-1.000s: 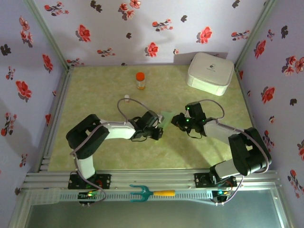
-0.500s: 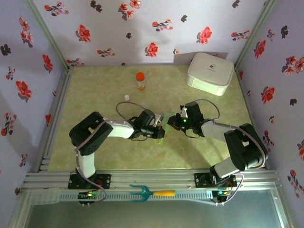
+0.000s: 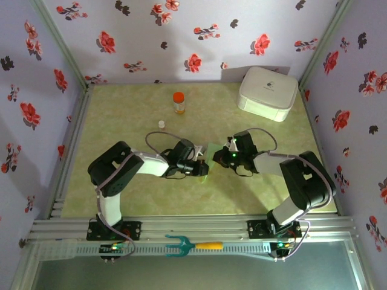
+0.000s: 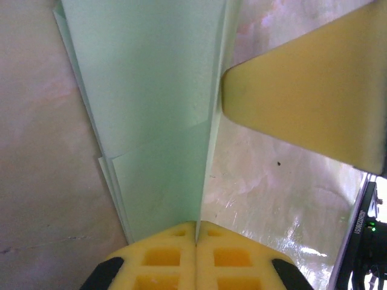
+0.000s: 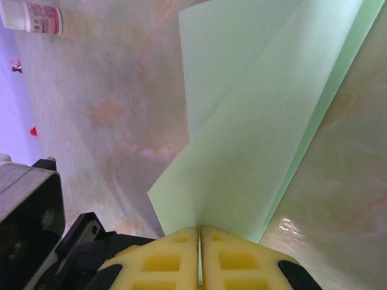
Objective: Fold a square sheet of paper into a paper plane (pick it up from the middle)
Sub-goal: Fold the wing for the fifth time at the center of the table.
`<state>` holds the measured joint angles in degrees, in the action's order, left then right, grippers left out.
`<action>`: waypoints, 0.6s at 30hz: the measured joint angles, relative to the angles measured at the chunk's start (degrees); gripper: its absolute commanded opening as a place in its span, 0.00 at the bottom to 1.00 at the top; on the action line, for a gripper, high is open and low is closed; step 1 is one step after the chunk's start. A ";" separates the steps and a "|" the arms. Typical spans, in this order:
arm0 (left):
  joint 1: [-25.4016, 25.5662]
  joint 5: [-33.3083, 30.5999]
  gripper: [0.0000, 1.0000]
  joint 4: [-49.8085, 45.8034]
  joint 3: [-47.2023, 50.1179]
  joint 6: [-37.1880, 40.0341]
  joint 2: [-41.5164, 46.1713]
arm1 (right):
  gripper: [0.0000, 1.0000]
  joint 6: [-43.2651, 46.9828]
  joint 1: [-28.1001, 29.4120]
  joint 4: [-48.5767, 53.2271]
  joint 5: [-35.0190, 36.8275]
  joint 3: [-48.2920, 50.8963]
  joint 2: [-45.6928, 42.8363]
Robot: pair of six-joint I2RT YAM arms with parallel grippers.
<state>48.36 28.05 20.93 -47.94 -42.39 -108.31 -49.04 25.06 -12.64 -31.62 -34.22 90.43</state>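
Observation:
The pale green sheet of paper (image 3: 211, 153), folded and creased into layers, is held up between both grippers at the table's middle. My left gripper (image 3: 203, 168) is shut on one edge of it. In the left wrist view the folded paper (image 4: 151, 109) runs up from the closed yellow pads (image 4: 163, 257) of the left gripper (image 4: 196, 225), with a fold standing on edge. My right gripper (image 3: 220, 155) is shut on the opposite side. In the right wrist view the paper (image 5: 260, 121) fans out from the right gripper (image 5: 200, 228). A yellow right finger (image 4: 308, 96) shows beside the paper.
A white rounded box (image 3: 268, 92) stands at the back right. An orange-capped bottle (image 3: 178, 102) is at the back centre, and a small white bottle (image 3: 161, 124) (image 5: 33, 15) lies nearer. A teal fork-shaped tool (image 3: 187, 245) rests on the front rail.
My right gripper has moved left onto the paper and closed on it. The left gripper, still shut on the paper, has barely moved.

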 measured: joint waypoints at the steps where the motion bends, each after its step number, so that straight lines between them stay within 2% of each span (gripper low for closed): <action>1: -0.13 0.37 0.00 0.22 0.00 -0.46 -0.15 | 0.11 0.00 -0.04 -0.04 -0.13 -0.17 0.44; 18: -1.60 4.17 0.00 2.38 0.13 -5.38 -1.36 | 0.12 0.02 -1.75 -2.58 -1.86 -1.42 3.10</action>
<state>46.76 32.23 23.31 -47.81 -47.77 -109.67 -49.01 23.31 -15.22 -33.47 -35.64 93.54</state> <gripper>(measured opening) 0.059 0.119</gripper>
